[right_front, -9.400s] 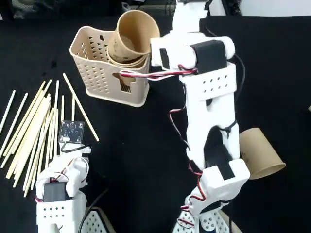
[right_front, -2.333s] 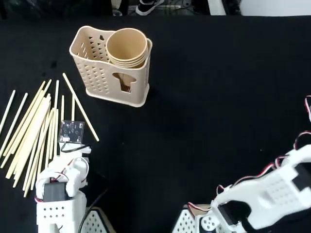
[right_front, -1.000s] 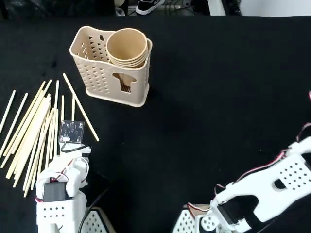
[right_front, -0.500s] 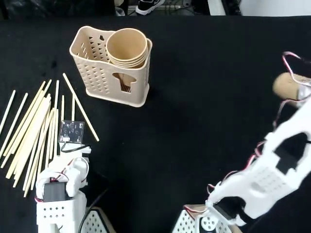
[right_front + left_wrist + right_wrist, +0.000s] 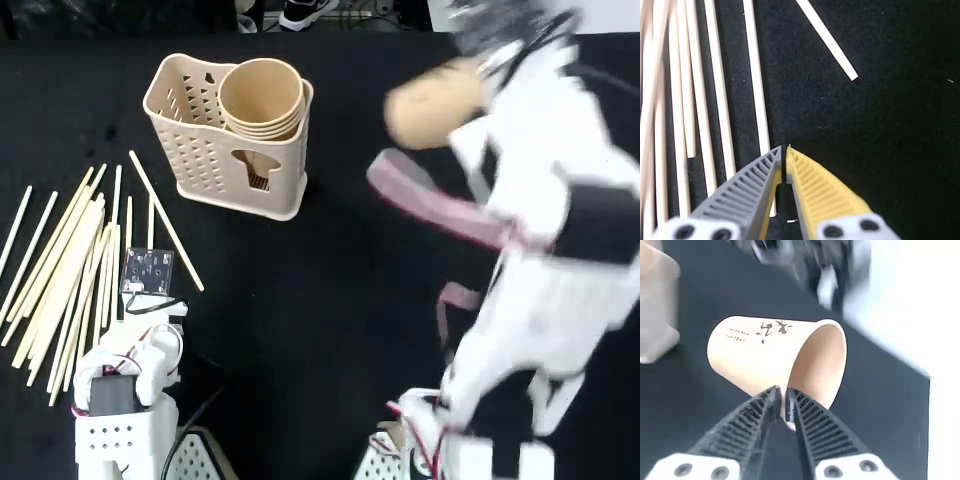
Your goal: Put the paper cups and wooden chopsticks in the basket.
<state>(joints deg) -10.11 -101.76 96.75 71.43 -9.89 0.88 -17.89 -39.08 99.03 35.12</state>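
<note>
The right claw (image 5: 782, 399) has swung its paper cup (image 5: 432, 102) up and across toward the basket (image 5: 198, 160)

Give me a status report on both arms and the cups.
Right gripper shut on paper cup rim, held up right of basket. Left gripper shut, empty, over loose chopsticks. Nothing between cup and basket.

Beige basket (image 5: 200, 160), dotted with small holes; tan paper cups (image 5: 261, 96) inside it; pale wooden chopsticks (image 5: 62, 268) beside it on black table (image 5: 330, 250); tan, dark-printed paper cup (image 5: 765, 357); grey-and-yellow left gripper (image 5: 784, 148); black right gripper (image 5: 782, 392).
</note>
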